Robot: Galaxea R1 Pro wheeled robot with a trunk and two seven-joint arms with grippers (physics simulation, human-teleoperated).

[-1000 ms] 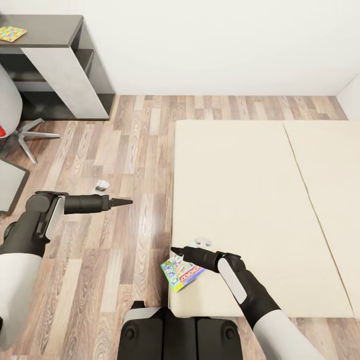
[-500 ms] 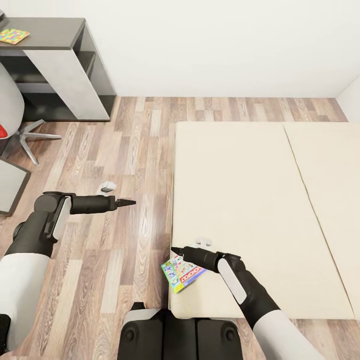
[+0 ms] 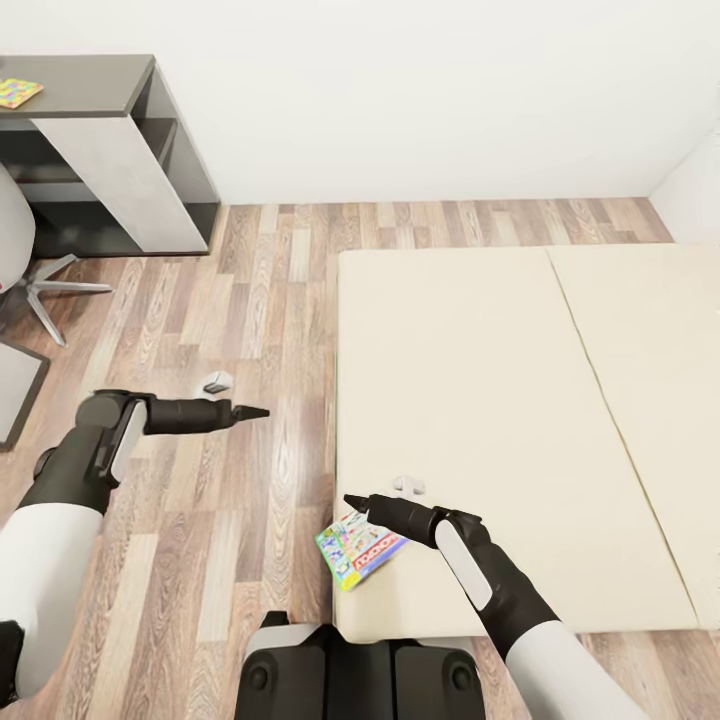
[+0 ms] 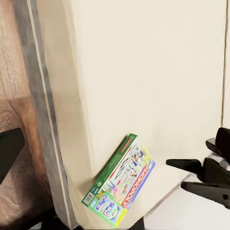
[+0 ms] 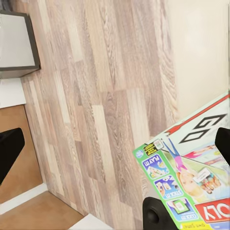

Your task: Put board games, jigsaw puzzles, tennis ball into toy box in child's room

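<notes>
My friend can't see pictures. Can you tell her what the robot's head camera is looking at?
A colourful board game lies mostly on the near corner of a beige bed, with the right gripper just above it. The left gripper reaches over the wood floor, and a puzzle lies on a grey desk far off.

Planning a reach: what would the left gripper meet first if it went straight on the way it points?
Probably the side of the bed. The left gripper points across bare wood floor toward it, though its height is unclear.

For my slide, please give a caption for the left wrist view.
Board game box lying at the corner of the beige bed, overhanging its edge, with the right tool beside it.
</notes>
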